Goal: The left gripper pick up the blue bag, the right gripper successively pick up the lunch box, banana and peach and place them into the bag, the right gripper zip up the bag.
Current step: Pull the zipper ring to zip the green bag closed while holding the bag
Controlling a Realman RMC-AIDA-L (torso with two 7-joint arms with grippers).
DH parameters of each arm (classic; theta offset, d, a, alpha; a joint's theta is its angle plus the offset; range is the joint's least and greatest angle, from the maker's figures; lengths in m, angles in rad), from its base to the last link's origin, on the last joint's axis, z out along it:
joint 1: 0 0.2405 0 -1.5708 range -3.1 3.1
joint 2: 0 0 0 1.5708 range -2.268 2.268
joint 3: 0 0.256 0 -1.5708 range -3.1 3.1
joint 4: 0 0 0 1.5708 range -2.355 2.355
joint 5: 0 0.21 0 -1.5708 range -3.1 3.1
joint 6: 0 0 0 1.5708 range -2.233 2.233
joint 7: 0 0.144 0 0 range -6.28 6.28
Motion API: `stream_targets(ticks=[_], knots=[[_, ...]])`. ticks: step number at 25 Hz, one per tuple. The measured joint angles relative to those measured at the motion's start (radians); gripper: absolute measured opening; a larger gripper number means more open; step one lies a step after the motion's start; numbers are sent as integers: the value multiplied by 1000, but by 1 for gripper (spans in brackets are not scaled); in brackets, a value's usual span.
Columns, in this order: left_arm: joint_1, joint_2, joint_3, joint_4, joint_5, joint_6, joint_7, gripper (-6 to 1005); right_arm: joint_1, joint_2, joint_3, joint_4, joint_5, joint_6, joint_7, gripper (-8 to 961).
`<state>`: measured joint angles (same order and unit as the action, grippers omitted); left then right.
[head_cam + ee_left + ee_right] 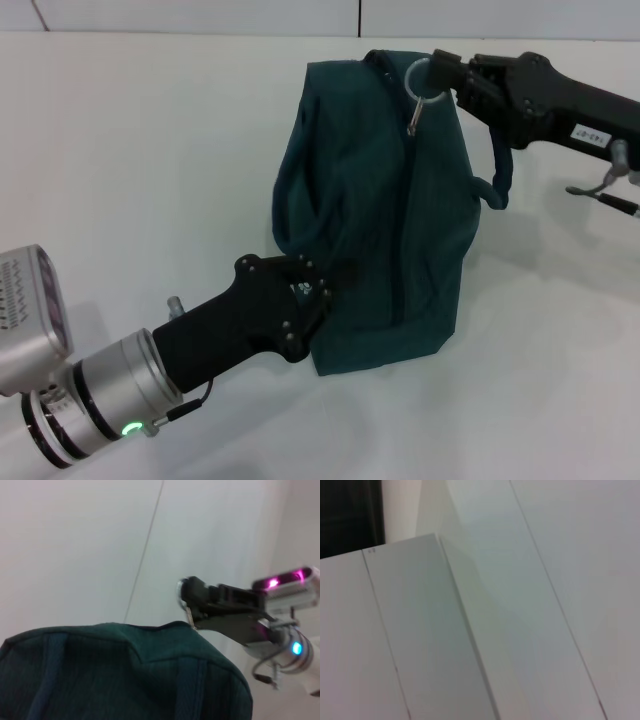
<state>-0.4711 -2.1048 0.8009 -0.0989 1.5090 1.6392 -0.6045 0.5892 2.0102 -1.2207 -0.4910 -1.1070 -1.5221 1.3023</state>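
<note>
Dark teal-blue fabric bag (380,200): on white counter (150,150), bulging; zip appears mostly drawn shut. Silver zip-pull ring (420,78): pinched by right pincer (445,75) at the bag's top. Left pincer (325,290): clamped on the bag's lower edge. Lunch box, banana, peach: not visible, judged packed; zipping near completion. Head and left wrist views show the strap; right wrist view shows only bare panels.

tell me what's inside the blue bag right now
Nothing inside shows: the blue bag looks zipped shut, its fabric hiding any contents. The right pincer holds the zipper ring; the left pincer grips its lower edge.
</note>
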Motion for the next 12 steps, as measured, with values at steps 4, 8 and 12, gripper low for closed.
stream_targets(ticks=[4,8,12], knots=[[0,1,7,1,8,7,8,58,13,1,-6,1,-8,40,0,23],[-1,4,10,13,25,32,12,57,19,3,-9,9,-24,57,-1,23],[24,9,12,71,54,104,16,55,-2,5,-10,1,-37,38,-21,23]])
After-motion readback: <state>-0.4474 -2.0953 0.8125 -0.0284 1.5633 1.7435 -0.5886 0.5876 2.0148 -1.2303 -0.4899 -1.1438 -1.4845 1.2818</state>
